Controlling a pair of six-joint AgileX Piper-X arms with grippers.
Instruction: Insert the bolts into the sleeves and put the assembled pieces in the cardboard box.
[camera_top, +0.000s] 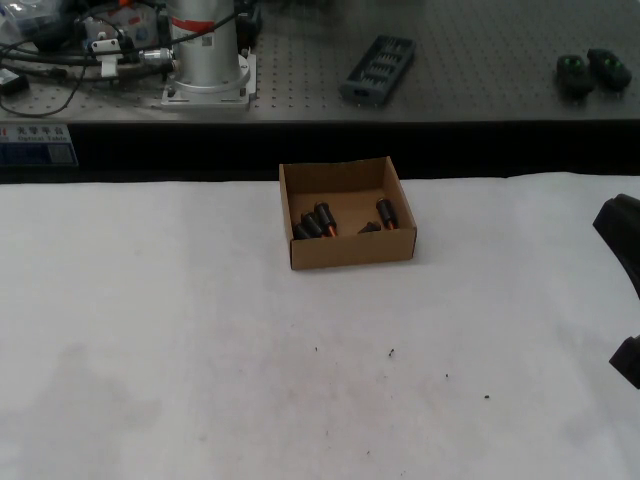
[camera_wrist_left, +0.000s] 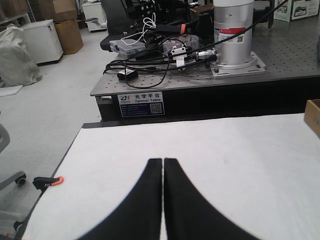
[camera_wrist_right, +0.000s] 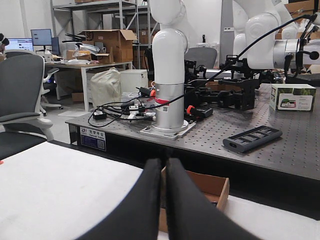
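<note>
Left hand (camera_wrist_left: 163, 164) and right hand (camera_wrist_right: 164, 164) both sit pinched closed; assembled pieces (camera_top: 318, 222) lie in the cardboard box (camera_top: 350, 250), upper centre of frame.

A white-covered bench (camera_top: 150, 330) is carrying the cardboard box (camera_top: 350, 250) just above frame centre, with tiny dark specks (camera_top: 391, 352) lying below it.

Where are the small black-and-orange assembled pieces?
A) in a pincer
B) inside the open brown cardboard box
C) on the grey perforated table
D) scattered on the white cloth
B: the small black-and-orange assembled pieces lie on the floor of the open brown cardboard box.
</note>
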